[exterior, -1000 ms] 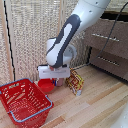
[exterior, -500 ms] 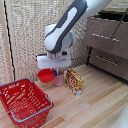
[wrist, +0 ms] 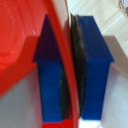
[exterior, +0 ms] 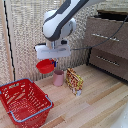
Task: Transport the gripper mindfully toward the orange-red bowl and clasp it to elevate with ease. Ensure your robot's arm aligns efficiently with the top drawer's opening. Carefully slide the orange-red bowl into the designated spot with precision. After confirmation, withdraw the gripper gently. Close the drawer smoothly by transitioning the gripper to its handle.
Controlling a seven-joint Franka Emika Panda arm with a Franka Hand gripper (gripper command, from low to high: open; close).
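Orange-red bowl (exterior: 45, 65) held aloft by its rim, left of centre in the exterior view

The gripper (exterior: 51, 60) is clenched on the bowl's thin wall; in the wrist view one blue finger (wrist: 50, 70) sits inside the glossy red rim and the other outside. The bowl hangs tilted, its mouth facing up and partly toward the camera, above the pale wooden floor (exterior: 95, 100). Just below it stands a pink cup (exterior: 58, 77) beside a patterned packet (exterior: 74, 81). A red slotted plastic basket (exterior: 24, 100) sits lower left; the grey-brown top drawer (exterior: 106, 36) with its silver handle (exterior: 104, 37) is upper right
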